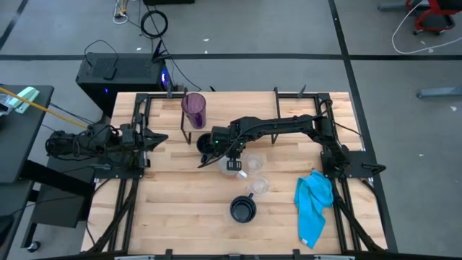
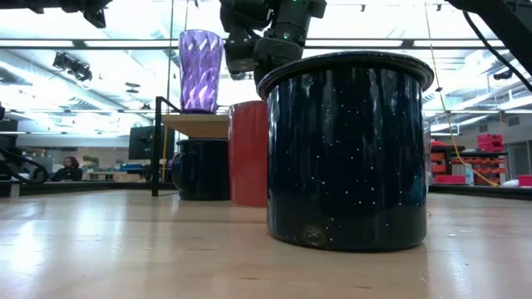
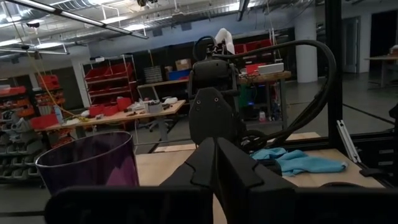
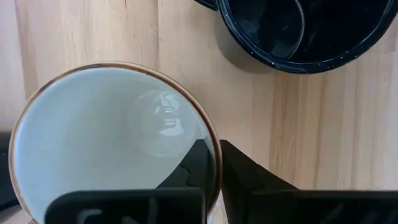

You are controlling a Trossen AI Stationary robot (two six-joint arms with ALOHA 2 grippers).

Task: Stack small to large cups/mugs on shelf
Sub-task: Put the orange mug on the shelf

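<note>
White-and-orange mug [image 4: 106, 143], rim pinched by right end effector [image 4: 214, 163], navy mug [image 4: 305, 31] beside

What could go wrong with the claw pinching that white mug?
The right claw pinches only the thin rim of the white mug, so the mug might tilt or slip out if lifted. The dark mug sits close beside it and could get bumped.

Around the low light wooden shelf on black legs [image 1: 193, 128], passage is tight: a translucent purple tumbler [image 1: 193, 110] stands on it, and a dark enamel mug [image 1: 207, 142] and white-lined orange mug [image 4: 112, 143] crowd just beside it. Bare tabletop [image 1: 173, 195] lies open toward its near-left side.
</note>
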